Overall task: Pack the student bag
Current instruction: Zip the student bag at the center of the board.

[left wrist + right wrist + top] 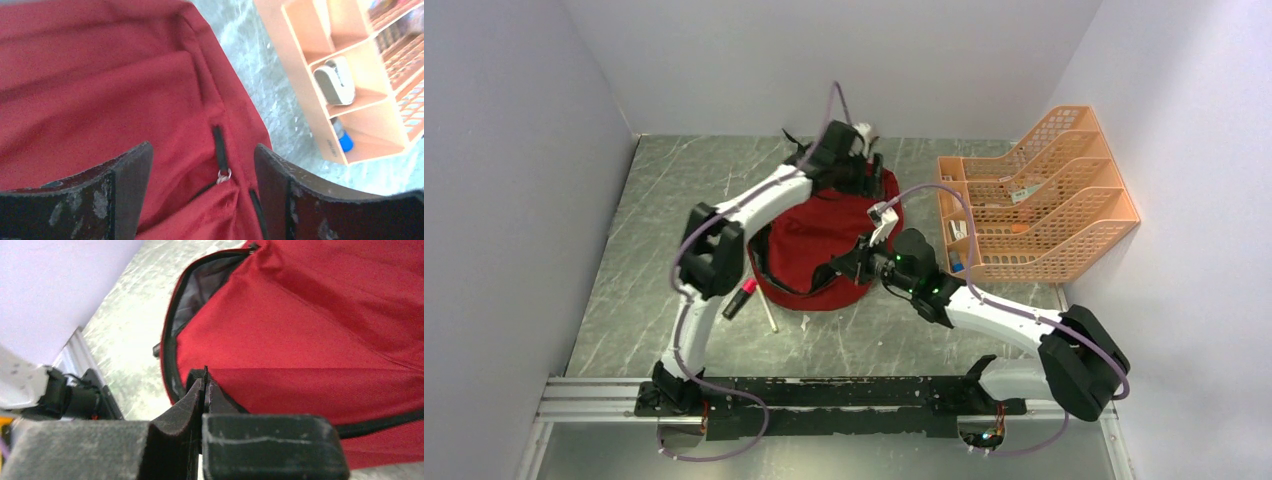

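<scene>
Left end effector spread; right end effector pinching student bag.

White left arm and right arm, black joints, purple cables, scuffed black fingers.

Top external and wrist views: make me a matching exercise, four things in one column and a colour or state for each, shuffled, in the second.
Column one
1. student bag
2. file organizer
3. left gripper
4. right gripper

Column two
A. shut, pinching the bag's edge
B. orange, right of the bag
C. open, straddling a zipper pull
D. dark red, partly unzipped

Pairs: 1-D, 2-B, 3-C, 4-A
</scene>
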Robot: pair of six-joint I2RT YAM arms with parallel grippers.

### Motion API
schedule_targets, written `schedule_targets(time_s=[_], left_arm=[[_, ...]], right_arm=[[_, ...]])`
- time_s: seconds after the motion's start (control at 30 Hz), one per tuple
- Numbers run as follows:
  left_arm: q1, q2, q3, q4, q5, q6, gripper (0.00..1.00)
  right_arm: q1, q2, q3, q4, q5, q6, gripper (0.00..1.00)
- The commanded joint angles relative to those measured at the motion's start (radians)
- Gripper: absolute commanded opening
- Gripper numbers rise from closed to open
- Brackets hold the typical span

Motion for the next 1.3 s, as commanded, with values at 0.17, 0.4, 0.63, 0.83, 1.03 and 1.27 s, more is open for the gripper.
schedule_targets(time_s=[0.17,0.4,0.63,0.83,1.03,1.27], left_arm=[[0.15,-0.547,-0.497,0.29,0.019,0.08,0.79],[0.15,-0.838,-0.983,0.513,0.091,0.054,0.74],[0.079,-0.951,-1.151,0.709,0.205,0.141,0.69],[0.002,-0.92,-1.128,0.717,0.32,0.25,0.68],[-0.019,-0.938,-1.143,0.654,0.367,0.303,0.59],[-0.046,-0.98,-1.205,0.655,0.207,0.286,0.67]], right_arm=[[-0.011,0.002,0.05,-0.185,0.309,0.074,0.0],[-0.043,0.013,0.044,-0.19,0.322,0.14,0.0],[-0.081,0.005,0.03,-0.133,0.239,0.172,0.0],[-0.095,-0.039,0.005,-0.042,0.16,0.154,0.0],[-0.109,-0.047,0.007,-0.073,0.177,0.165,0.01],[-0.144,-0.027,0.021,-0.095,0.159,0.223,0.01]])
